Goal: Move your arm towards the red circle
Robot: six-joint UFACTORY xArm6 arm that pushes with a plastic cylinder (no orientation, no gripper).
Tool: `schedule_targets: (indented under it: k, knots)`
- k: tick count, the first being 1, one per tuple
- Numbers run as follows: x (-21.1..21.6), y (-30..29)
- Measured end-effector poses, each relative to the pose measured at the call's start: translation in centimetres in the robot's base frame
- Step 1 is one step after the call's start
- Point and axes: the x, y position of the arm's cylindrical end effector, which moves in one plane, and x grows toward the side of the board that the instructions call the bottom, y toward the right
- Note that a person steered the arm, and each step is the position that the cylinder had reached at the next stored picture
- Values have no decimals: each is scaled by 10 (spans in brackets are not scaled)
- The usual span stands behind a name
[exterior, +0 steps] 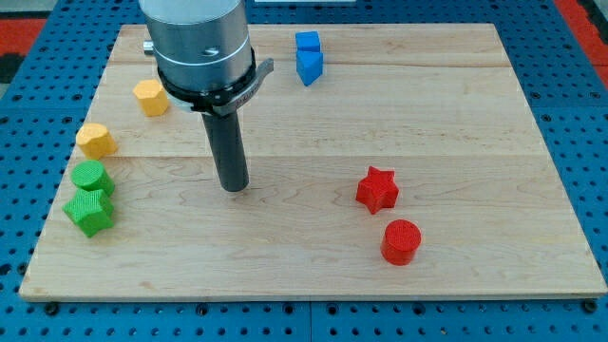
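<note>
The red circle [401,240] is a short red cylinder lying at the view's lower right of the wooden board [456,114]. A red star [377,189] lies just above and a little left of it. My tip [234,187] stands on the board at centre left, well to the left of the red circle and slightly higher in the view. It touches no block.
A blue cube [307,42] and a blue block [310,66] sit at top centre. A yellow hexagon [151,97] and a yellow block [96,141] lie at the left. A green circle [91,177] and a green star [90,211] lie at the lower left.
</note>
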Motion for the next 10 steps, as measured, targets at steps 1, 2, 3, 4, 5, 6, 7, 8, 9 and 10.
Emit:
schedule_targets:
  k: [1,2,3,4,5,6,7,8,9,10]
  knots:
    - [-14,-4]
    - [-14,-4]
    - [-14,2]
    - [-14,7]
    - [-14,14]
    - [-14,19]
    - [-14,26]
    - [-14,33]
    - [-14,39]
    - [-14,39]
